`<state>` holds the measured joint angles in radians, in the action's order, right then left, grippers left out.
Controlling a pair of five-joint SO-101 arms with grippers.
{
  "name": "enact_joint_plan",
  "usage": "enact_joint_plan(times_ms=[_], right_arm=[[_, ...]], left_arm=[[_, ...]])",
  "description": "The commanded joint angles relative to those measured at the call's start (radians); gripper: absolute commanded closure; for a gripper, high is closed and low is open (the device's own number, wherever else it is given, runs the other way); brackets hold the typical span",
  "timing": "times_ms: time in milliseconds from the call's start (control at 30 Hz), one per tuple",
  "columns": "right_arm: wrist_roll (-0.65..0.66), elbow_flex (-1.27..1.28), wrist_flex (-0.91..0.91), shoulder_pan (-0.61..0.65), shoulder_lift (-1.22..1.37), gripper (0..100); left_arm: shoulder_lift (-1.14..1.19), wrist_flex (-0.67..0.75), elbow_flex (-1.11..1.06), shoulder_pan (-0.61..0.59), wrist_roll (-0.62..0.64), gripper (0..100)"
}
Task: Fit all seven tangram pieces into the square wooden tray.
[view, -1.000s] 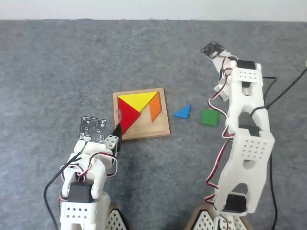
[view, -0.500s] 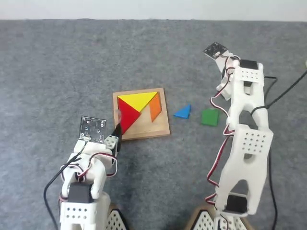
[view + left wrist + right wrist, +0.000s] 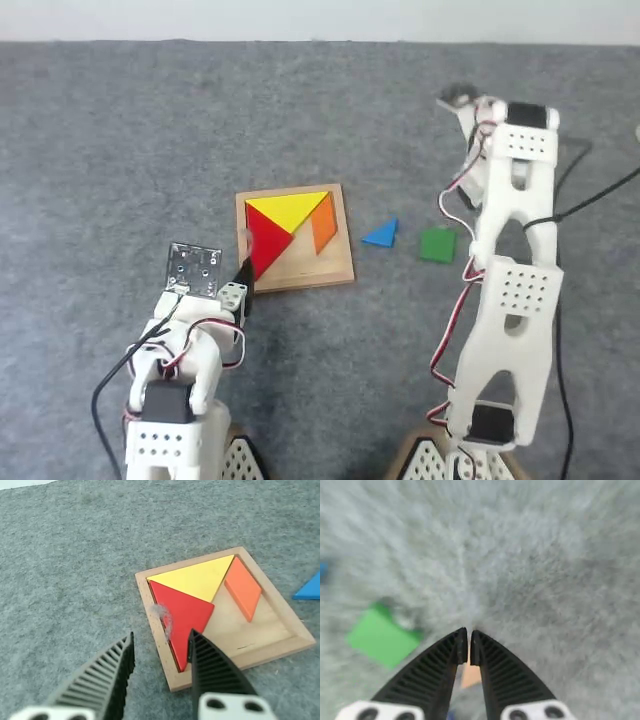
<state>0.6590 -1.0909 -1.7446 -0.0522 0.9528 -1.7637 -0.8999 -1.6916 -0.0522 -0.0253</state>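
Note:
The square wooden tray (image 3: 345,272) lies mid-table and holds a yellow triangle (image 3: 288,210), a red triangle (image 3: 265,242) and an orange parallelogram (image 3: 323,225). A blue triangle (image 3: 382,235) and a green square (image 3: 437,245) lie on the cloth to its right. My left gripper (image 3: 161,636) stands open just off the tray's (image 3: 280,645) near left corner, one finger over the red triangle's (image 3: 182,612) tip. My right gripper (image 3: 465,631) is shut above bare cloth, the green square (image 3: 380,637) off to one side. A pale orange sliver shows between its jaws near their base.
Grey felt cloth (image 3: 150,140) covers the whole table. The right arm (image 3: 510,200) stretches along the right side, past the green square toward the far edge. The left arm's base (image 3: 170,420) sits at the near left.
The right arm's wrist has swung farther back and to the right, away from the green square. The left arm and all pieces have stayed put.

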Motion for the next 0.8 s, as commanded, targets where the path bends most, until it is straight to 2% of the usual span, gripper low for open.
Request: enact_joint_plan(times_ms=[0, 133, 300, 467, 767], right_arm=[[-0.068, -0.158, -0.054, -0.022, -0.042, 98.0], [-0.071, -0.077, -0.056, -0.065, -0.107, 86.5], [0.011, 0.232, -0.054, -0.068, -0.262, 71.8], [0.02, 0.453, -0.047, -0.024, -0.378, 70.5], [-0.041, 0.488, 0.039, -0.053, -0.255, 70.5]], left_arm=[[-0.011, -0.008, 0.005, 0.0, 0.002, 83], [-0.011, -0.003, 0.005, -0.002, 0.002, 83], [-0.011, -0.005, 0.005, 0.003, 0.002, 83], [-0.011, -0.005, 0.005, 0.003, 0.002, 83], [-0.011, -0.008, 0.005, 0.003, 0.002, 83]])
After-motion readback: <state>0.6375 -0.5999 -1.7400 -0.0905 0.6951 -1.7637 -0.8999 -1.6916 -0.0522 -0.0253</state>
